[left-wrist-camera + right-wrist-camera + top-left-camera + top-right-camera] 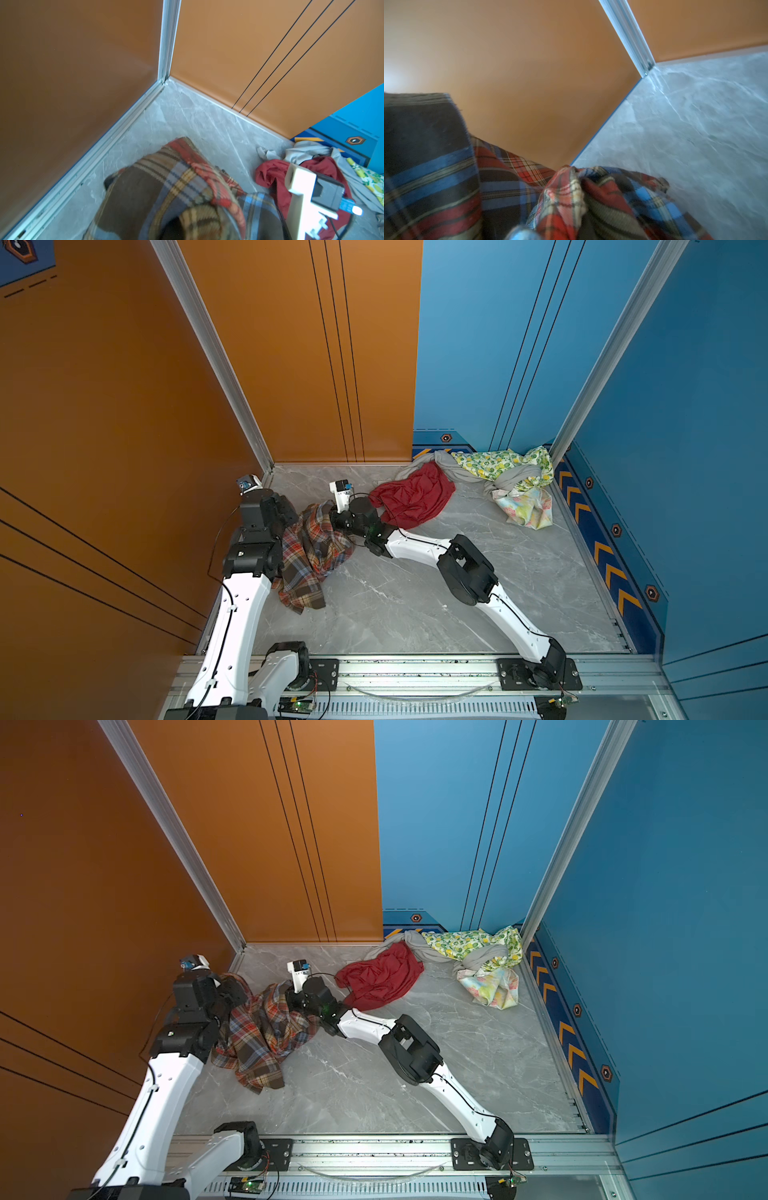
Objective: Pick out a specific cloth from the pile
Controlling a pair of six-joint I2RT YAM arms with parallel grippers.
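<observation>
The cloth (309,556) (262,1036), plaid in brown, orange-red and grey-blue, hangs bunched between my two arms at the left of the marble floor, its lower end trailing on the floor. My left gripper (291,517) (232,991) is buried in its left side, and my right gripper (336,521) (293,999) in its right side. Plaid folds (166,187) (562,199) cover both sets of jaws in the wrist views, so the fingers are hidden; both grippers are shut on the cloth. The pile (505,481) lies apart in the far right corner.
A plain red cloth (415,497) sprawls just behind my right wrist. Lemon-print (490,462), grey and pastel floral (525,506) fabrics lie against the blue wall. The orange wall (124,448) stands close beside my left arm. A metal rail (415,668) runs along the front edge.
</observation>
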